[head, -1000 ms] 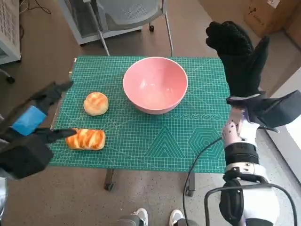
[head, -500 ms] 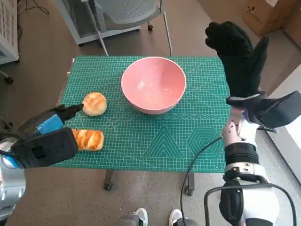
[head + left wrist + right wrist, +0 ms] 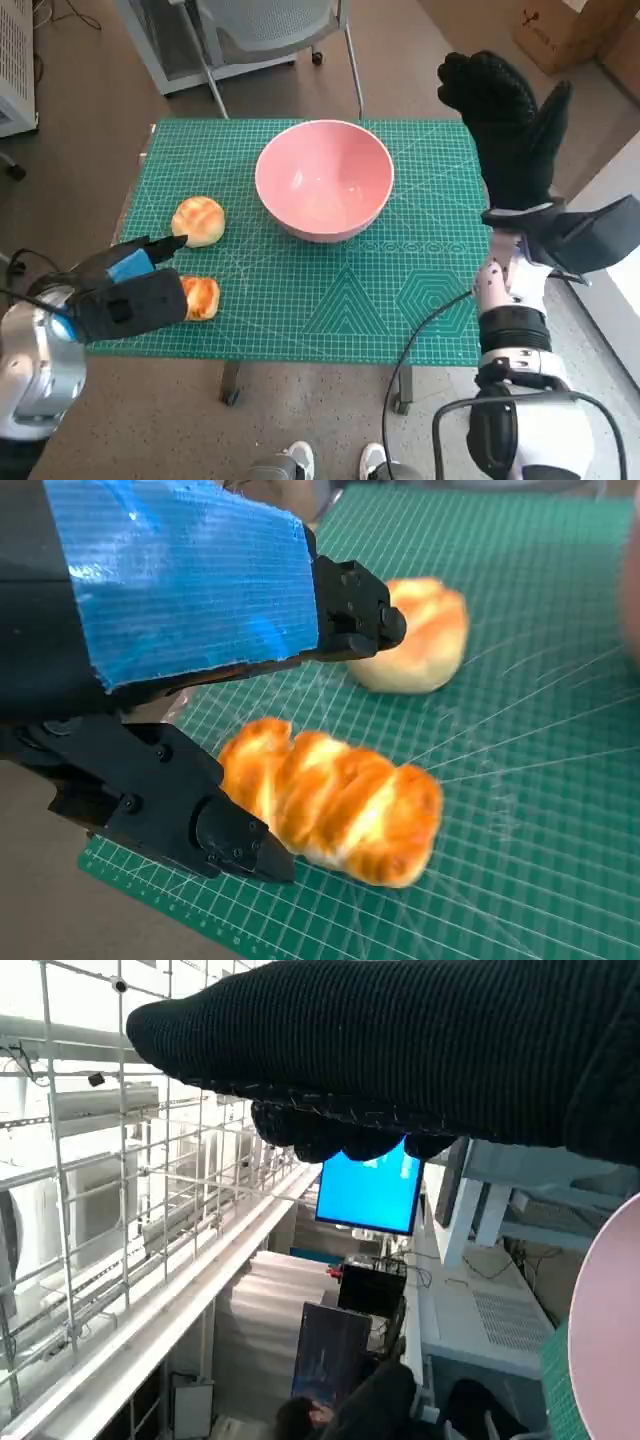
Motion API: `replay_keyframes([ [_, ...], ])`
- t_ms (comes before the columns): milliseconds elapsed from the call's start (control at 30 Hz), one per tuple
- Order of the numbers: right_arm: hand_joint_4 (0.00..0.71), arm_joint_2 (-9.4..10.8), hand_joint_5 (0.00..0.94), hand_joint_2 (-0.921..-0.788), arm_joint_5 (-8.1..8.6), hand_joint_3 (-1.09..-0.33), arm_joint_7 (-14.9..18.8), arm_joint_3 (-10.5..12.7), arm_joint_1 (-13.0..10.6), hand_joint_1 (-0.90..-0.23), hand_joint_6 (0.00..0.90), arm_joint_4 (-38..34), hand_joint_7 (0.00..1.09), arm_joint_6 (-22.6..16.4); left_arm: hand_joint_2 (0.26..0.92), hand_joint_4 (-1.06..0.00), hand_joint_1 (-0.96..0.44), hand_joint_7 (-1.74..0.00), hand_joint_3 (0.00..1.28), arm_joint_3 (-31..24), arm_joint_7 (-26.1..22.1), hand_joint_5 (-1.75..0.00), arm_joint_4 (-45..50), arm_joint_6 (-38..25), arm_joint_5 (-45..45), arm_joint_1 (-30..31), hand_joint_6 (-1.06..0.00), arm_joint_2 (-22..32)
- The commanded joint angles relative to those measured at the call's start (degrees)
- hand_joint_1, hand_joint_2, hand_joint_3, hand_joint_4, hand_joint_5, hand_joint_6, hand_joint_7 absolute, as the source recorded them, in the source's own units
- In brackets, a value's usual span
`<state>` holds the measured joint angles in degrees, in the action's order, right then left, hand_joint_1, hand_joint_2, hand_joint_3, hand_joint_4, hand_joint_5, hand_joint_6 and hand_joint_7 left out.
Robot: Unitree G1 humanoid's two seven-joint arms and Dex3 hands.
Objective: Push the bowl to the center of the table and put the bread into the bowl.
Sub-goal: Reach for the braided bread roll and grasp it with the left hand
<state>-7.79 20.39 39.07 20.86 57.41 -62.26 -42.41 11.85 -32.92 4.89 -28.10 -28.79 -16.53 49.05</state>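
bowl [image 3: 323, 180] holds nothing — bread [image 3: 335, 811] outside it.

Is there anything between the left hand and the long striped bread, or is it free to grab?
Nothing visible stands in the way. The left hand is open right at the long striped bread, its fingers spread on either side of one end. The round bun lies apart, farther up the green mat, not between them.

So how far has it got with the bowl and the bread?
The pink bowl sits near the table's middle, toward the far edge, and is empty. The left hand is open around the long loaf, not yet gripping. The round bun lies untouched. The right hand is raised, holding nothing. Bread not yet in.
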Motion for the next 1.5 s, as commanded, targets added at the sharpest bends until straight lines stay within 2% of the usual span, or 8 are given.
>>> replay_keyframes([
  [33,0.229,0.1,0.000,-0.921,0.72,-0.655,0.1,0.1,-1.8,-0.674,0.368,0.5,0.01,1.2,0.716,-0.06,-0.07,-0.01,0.00,2.4,3.2,0.00,-6.0,3.0,-2.5,-2.3,-0.28,-2.3],
  [600,0.224,-0.3,0.000,-0.921,0.74,-0.646,0.0,0.4,-2.1,-0.693,0.376,0.5,0.01,1.1,0.742,-0.17,-0.03,-0.02,0.01,9.4,8.8,-0.02,-19.7,10.3,-9.4,-4.5,-0.36,-7.9],
  [833,0.228,-0.4,0.002,-0.921,0.80,-0.645,0.2,0.6,-2.0,-0.675,0.380,0.5,0.01,0.7,0.810,-0.38,0.04,-0.02,0.04,12.0,7.8,-0.03,-22.5,12.1,-12.0,-5.8,-0.46,-7.9],
  [967,0.228,-0.3,0.002,-0.921,0.84,-0.646,0.4,0.6,-2.1,-0.671,0.380,0.6,0.01,0.5,0.849,-0.63,0.04,-0.06,0.05,12.0,7.0,-0.08,-21.9,12.3,-12.4,-5.4,-0.62,-7.4],
  [1033,0.228,-0.3,0.002,-0.921,0.79,-0.646,0.4,0.7,-2.1,-0.669,0.380,0.4,0.01,0.3,0.884,-0.62,0.20,-0.14,0.09,11.5,6.6,-0.67,-21.3,12.6,-12.1,-5.0,-0.73,-7.1],
  [1067,0.228,-0.3,0.002,-0.921,0.78,-0.646,0.4,0.7,-2.1,-0.668,0.379,0.4,0.01,0.2,0.897,-0.65,0.13,-0.49,0.09,11.3,6.4,-0.88,-21.0,12.7,-11.9,-4.8,-0.68,-7.0],
  [1167,0.228,-0.3,0.001,-0.921,0.79,-0.647,0.4,0.7,-2.0,-0.664,0.378,0.4,0.01,0.1,0.913,-0.68,0.04,-0.87,0.07,10.6,6.0,-1.14,-19.9,13.2,-11.4,-4.2,-0.65,-6.5],
  [1500,0.228,-0.2,0.000,-0.921,1.04,-0.645,0.8,1.0,-2.0,-0.662,0.378,0.1,0.00,0.2,0.912,-0.72,0.00,-1.06,0.05,2.3,1.3,-1.18,-5.9,12.7,-6.5,-0.8,-0.68,-2.5],
])
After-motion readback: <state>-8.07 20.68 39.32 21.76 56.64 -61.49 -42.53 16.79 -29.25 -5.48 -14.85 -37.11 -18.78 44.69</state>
